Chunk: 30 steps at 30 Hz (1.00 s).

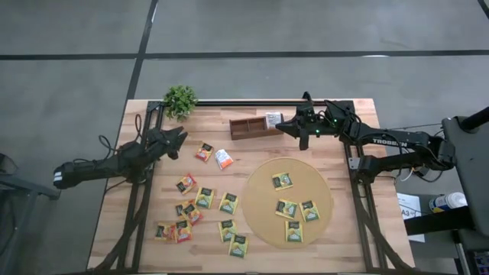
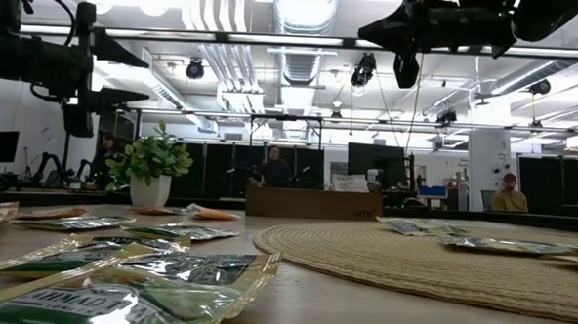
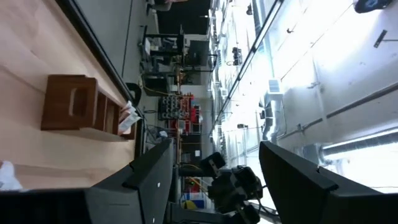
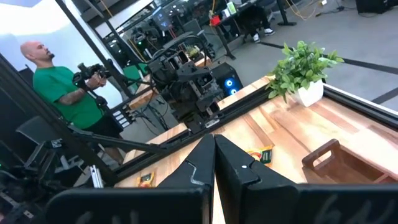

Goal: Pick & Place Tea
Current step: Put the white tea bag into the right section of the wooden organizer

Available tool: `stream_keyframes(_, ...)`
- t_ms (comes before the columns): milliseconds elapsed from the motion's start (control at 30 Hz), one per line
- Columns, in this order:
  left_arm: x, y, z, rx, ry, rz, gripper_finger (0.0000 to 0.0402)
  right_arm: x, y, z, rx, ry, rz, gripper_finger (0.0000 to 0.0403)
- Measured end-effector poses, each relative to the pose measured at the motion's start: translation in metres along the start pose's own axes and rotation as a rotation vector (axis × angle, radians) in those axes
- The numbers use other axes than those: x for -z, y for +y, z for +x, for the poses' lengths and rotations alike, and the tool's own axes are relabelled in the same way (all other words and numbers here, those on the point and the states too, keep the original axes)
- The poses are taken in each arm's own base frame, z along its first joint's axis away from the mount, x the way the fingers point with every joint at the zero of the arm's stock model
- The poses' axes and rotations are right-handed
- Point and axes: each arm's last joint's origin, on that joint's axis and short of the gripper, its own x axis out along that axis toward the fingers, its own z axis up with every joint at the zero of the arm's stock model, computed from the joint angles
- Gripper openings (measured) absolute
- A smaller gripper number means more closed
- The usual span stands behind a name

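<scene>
above the bench (image 1: 344,237), both arms are hovering off the tea (image 1: 205,197): left pincer (image 1: 180,137) spread for a pick, right pincer (image 1: 284,125) pressed together beside the tray (image 1: 248,127).

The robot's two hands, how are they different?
The left hand has its fingers spread open; the right hand has its fingers pressed shut. The left hand is near the potted plant; the right hand is over the wooden tray. Both are dark, raised above the table and hold nothing.

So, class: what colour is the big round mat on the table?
Tan, woven round mat; clearest in the high view.
</scene>
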Motion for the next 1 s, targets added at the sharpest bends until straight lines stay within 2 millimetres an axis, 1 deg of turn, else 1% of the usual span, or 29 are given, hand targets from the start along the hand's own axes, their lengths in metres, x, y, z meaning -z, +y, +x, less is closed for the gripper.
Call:
stream_keyframes(300,0.000,-0.003,0.000,0.031,-0.002,-0.034,0.0233,0.000,0.000,0.000,0.002,-0.001,0.000,0.0008)
stream_keyframes(367,-0.001,-0.008,0.000,0.047,-0.014,0.017,0.0233,0.000,0.000,0.000,0.003,-0.002,0.000,0.0008)
stream_keyframes(433,-0.001,-0.019,-0.001,0.093,-0.019,0.079,0.0233,0.000,0.000,0.000,0.003,-0.002,0.000,0.0008)
stream_keyframes(567,-0.004,-0.050,-0.005,0.226,-0.020,0.214,0.0233,0.000,0.000,0.000,0.007,-0.004,-0.001,0.0008)
stream_keyframes(700,-0.007,-0.076,-0.010,0.301,-0.035,0.336,0.0233,0.000,-0.001,0.000,0.025,-0.014,-0.004,0.0008)
stream_keyframes(867,-0.009,-0.095,-0.013,0.337,-0.060,0.422,0.0233,-0.001,-0.002,0.000,0.030,-0.017,-0.005,0.0008)
stream_keyframes(1000,-0.007,-0.106,-0.013,0.373,-0.033,0.478,0.0233,-0.001,-0.002,0.000,0.031,-0.018,-0.004,0.0008)
